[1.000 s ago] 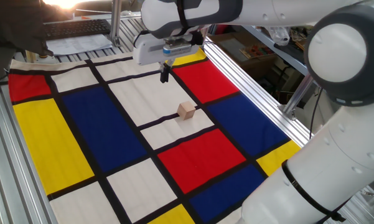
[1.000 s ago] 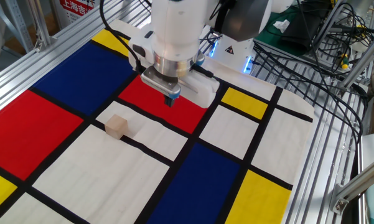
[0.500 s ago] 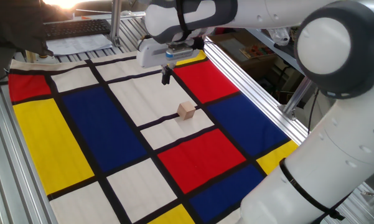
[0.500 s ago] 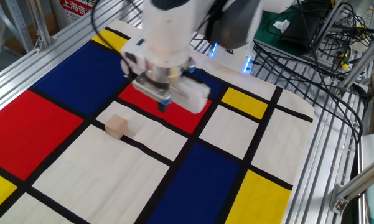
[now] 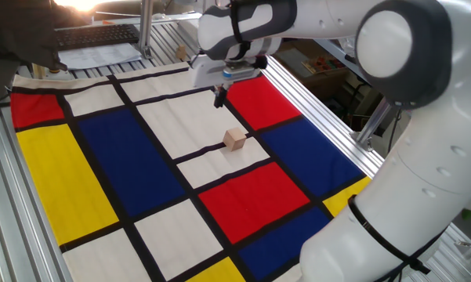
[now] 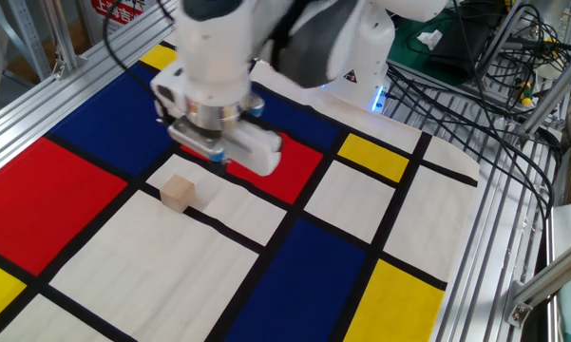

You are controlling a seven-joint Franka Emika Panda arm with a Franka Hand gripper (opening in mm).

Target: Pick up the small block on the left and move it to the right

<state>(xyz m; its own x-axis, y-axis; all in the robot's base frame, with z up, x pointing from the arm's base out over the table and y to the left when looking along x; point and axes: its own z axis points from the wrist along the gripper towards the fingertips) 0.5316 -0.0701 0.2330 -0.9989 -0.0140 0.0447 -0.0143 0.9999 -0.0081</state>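
Nothing is picked up yet: the block (image 5: pixel 234 139) sits untouched on the cloth (image 5: pixel 78 180), just below and ahead of the claw (image 5: pixel 219 99). The claw hangs empty above it, fingers seemingly together. Descending, grasping and carrying right all remain.

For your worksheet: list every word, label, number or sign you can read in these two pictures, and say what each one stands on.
Red-and-white sign, top edge of the other fixed view: white characters, cut off and too blurred to read.
Papers beyond the cloth's far edge: print too small to read.
Small block, cloth, robot arm: no text visible.
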